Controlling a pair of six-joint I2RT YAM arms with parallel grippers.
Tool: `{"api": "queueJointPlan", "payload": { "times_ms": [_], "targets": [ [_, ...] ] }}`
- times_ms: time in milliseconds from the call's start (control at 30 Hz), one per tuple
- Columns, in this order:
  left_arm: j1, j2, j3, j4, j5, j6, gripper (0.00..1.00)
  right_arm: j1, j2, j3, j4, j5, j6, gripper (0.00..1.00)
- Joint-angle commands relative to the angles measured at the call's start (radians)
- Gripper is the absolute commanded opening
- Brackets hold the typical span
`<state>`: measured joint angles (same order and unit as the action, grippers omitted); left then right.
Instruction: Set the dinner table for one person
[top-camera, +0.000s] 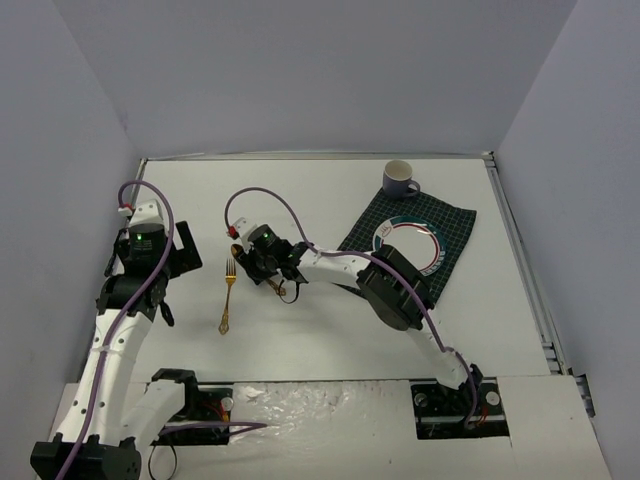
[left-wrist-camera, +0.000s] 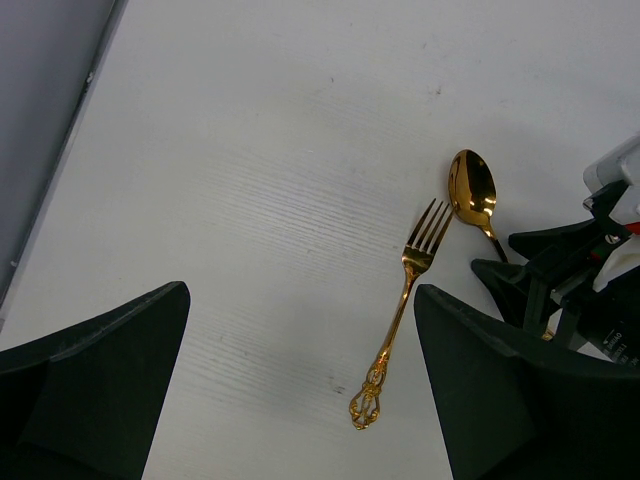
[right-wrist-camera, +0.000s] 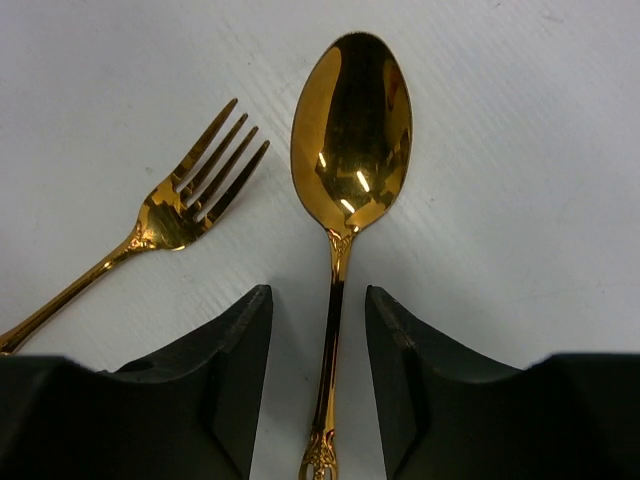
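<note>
From above, the dinner table (top-camera: 330, 190), a large flat white tabletop with thin metal edging, fills the middle of the frame. At upper right lies a dark green checked cloth (top-camera: 452, 222) carrying a white round plate with a teal ring (top-camera: 398, 229), and a white and blue ceramic mug (top-camera: 400, 180) stands just beyond the cloth. That is probably the place setting the cutlery belongs to. The slim gold metal fork (top-camera: 228, 295) and gold metal spoon (top-camera: 238, 251) lie left of centre, well apart from the plate. The right gripper (top-camera: 262, 258) reaches across to the spoon, while the left gripper (top-camera: 150, 258) hangs at the left.

In the left wrist view, the left gripper (left-wrist-camera: 300, 292) has its dark fingers (left-wrist-camera: 100, 380) spread wide at the lower corners with nothing between them. It looks parked clear of the work. The fork (left-wrist-camera: 405, 300) and spoon (left-wrist-camera: 472, 190) lie side by side at centre right.

In the right wrist view, the right gripper (right-wrist-camera: 318, 292) straddles the spoon (right-wrist-camera: 350, 130) handle at lower centre. Its jaws are narrowed but show a gap on each side, so nothing is gripped yet. The handle is likely chosen for a firm pinch. The fork (right-wrist-camera: 190, 200) lies close at left, so the near finger could nudge it.
</note>
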<state>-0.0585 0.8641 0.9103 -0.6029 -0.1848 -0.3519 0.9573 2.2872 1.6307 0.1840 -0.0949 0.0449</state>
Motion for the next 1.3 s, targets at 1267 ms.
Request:
{"api": "queueJointPlan", "payload": {
  "times_ms": [1267],
  "targets": [
    [0.014, -0.006, 0.009, 0.035, -0.007, -0.001, 0.92, -0.774, -0.782, -0.416, -0.274, -0.299, -0.709, 0.00]
  ]
}}
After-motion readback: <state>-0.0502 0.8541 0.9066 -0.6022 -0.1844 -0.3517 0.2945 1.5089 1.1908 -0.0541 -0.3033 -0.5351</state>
